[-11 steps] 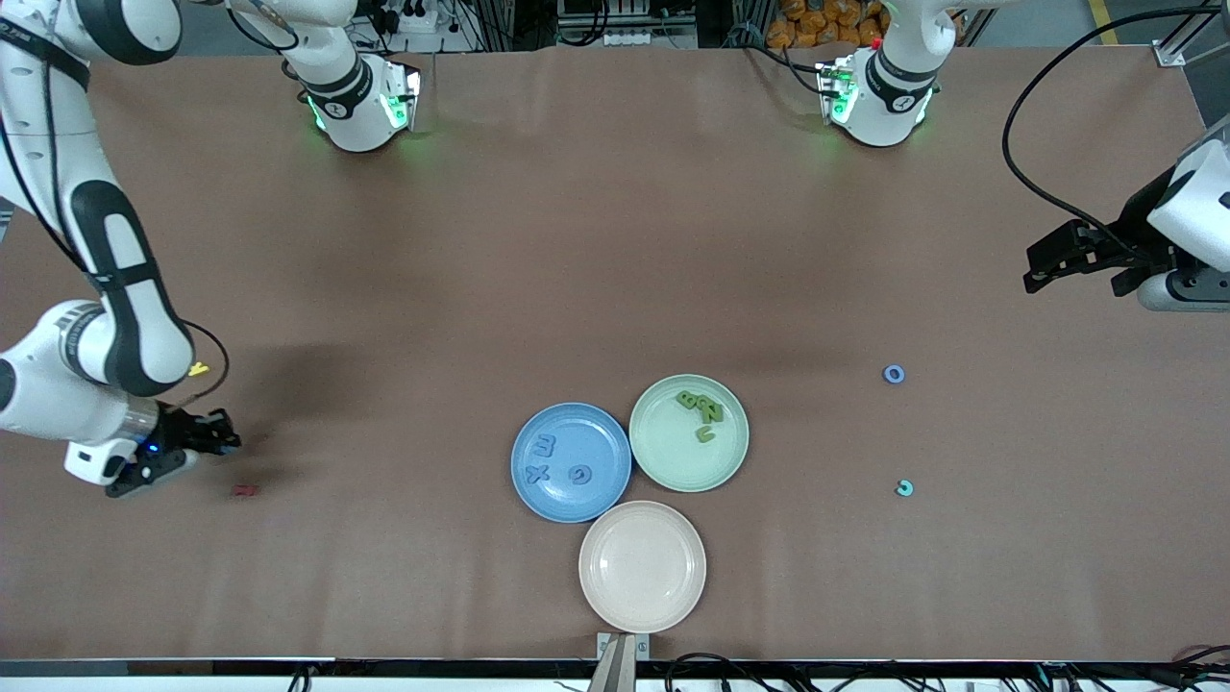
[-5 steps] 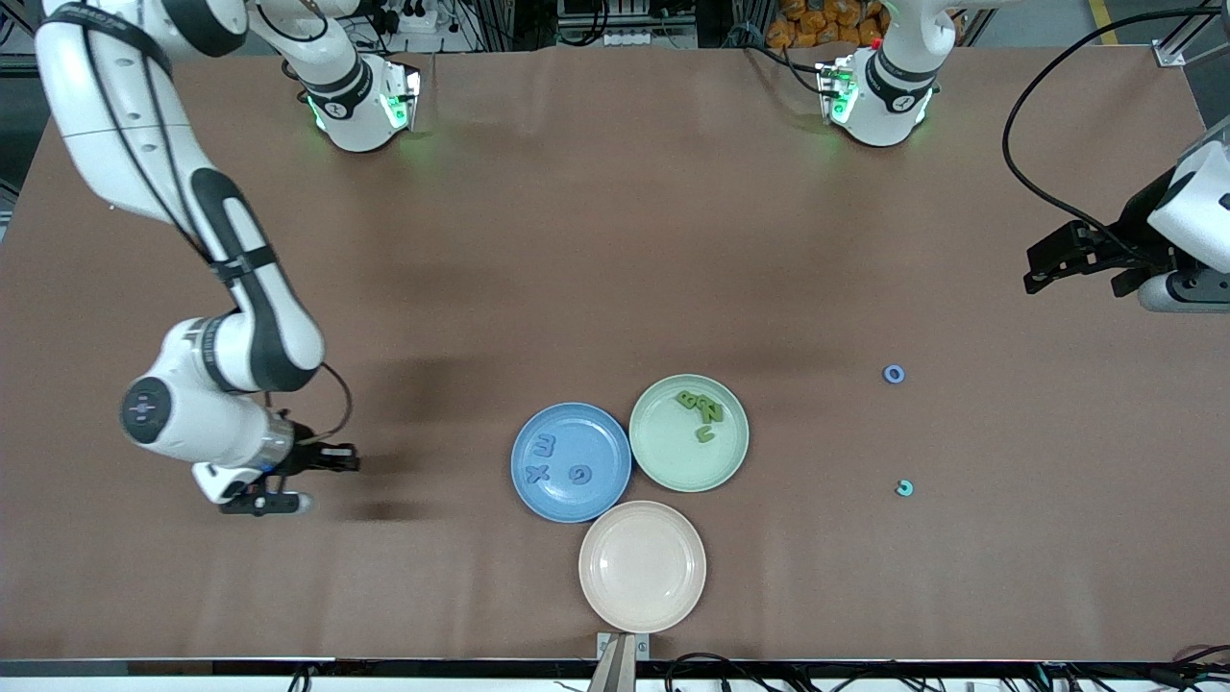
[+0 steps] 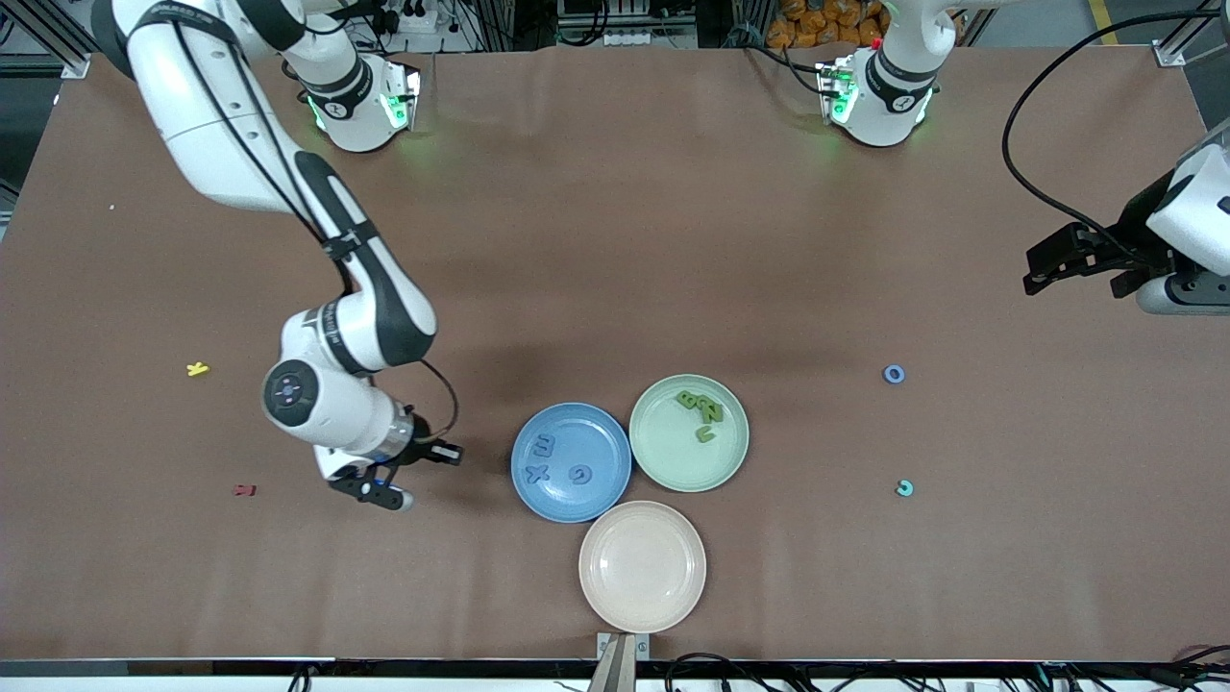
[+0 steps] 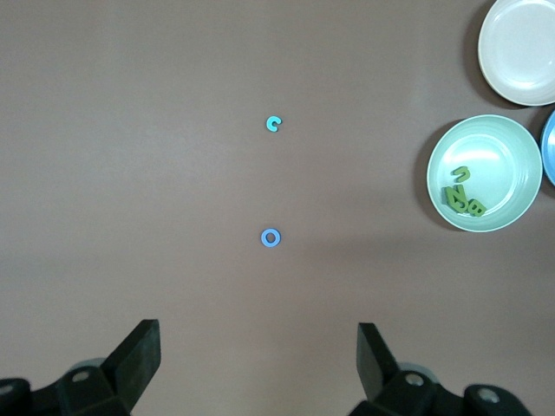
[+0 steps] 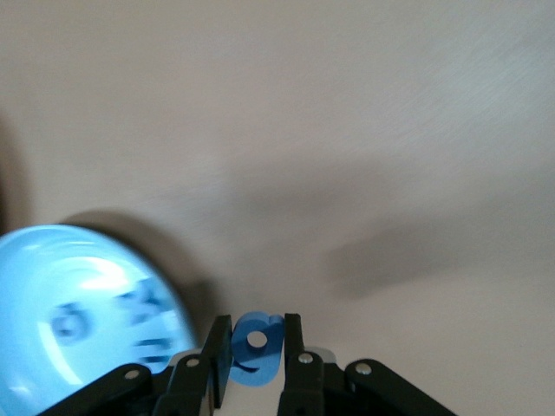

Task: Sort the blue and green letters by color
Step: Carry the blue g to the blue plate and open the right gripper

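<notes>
Blue letter (image 5: 257, 345) is clamped in the right hand (image 3: 415, 473); carry it fully over the blue plate (image 3: 571, 462) before letting go, while the left hand (image 4: 258, 364) waits, fingers apart.

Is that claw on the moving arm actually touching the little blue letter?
Touching. The right wrist view shows the right gripper with both fingers pressed against the sides of the blue letter, no gap.

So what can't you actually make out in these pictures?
- Which letter the right claw grips: its blue piece is half hidden by the fingers; in the front view it is hidden.
- Blue plate: blurred, cut off by the right wrist view's edge.
- Green letters: side by side, too small to read.
</notes>
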